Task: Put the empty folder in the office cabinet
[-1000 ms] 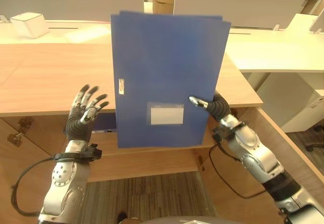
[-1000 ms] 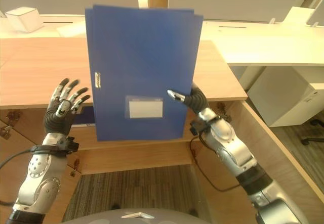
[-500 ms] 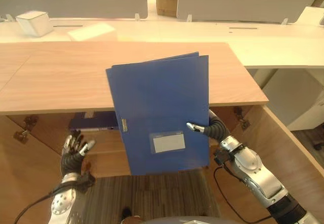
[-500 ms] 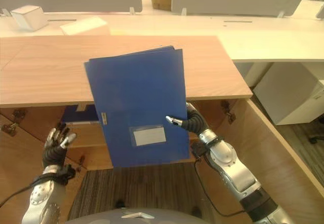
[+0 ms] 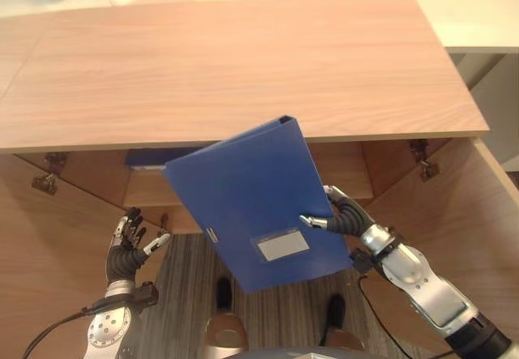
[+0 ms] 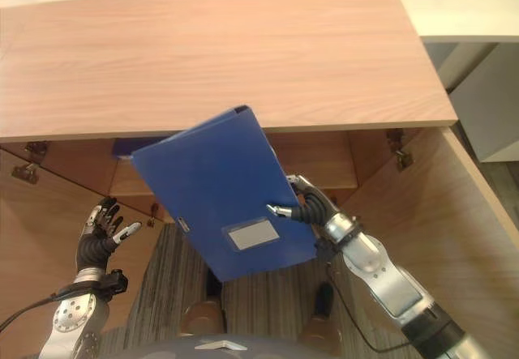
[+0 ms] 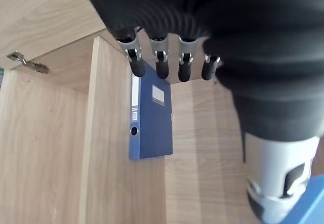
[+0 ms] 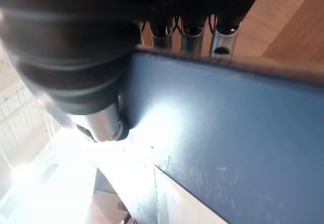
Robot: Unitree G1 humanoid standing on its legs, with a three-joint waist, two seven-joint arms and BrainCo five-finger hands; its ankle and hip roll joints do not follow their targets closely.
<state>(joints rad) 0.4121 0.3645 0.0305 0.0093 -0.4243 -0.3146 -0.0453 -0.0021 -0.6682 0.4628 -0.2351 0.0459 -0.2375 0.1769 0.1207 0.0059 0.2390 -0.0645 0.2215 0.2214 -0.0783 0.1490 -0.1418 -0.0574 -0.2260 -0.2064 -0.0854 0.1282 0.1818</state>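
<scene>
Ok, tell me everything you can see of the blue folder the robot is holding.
The flat blue folder looks like stiff plastic, with a pale rectangular label pocket low on its cover and a small metal clasp at one edge. It is closed and tilted, its top corner reaching to the front edge of the wooden cabinet top, before the open cabinet. The right hand pinches its side edge, thumb on the cover. The left hand hangs apart, open.

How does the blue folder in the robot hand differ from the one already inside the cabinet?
The held folder is tilted, pinched by the right robot hand in front of the cabinet; the stored folder lies flat inside, against a wall, untouched. Both are blue with a pale label.
</scene>
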